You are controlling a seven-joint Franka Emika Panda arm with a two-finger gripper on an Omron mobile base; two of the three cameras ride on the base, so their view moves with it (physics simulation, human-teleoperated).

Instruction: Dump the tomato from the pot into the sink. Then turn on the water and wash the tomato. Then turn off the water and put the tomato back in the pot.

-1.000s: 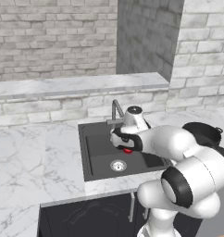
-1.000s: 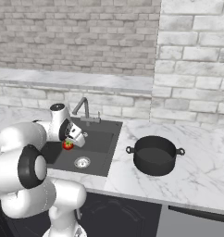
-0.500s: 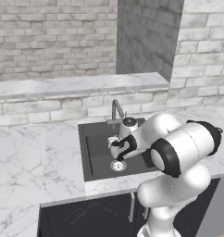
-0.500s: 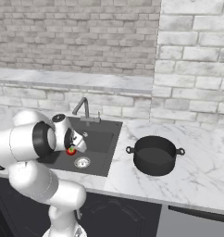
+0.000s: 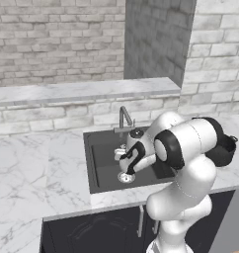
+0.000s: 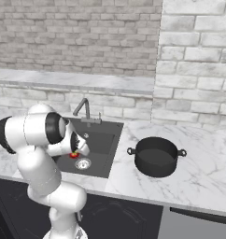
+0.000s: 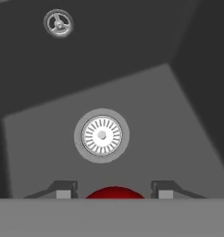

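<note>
1. Your two-finger gripper sits narrowed on the small round red tomato (seemingly held), low inside the dark grey rectangular sink.
2. The wide black pot stands on the counter at the sink's right; lower the tomato to the sink floor and let it go there.

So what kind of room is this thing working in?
It looks like a kitchen, a computer-drawn one. There is a dark sink with a bent faucet set in a marble counter, a black pot standing beside it, and brick walls behind.
</note>
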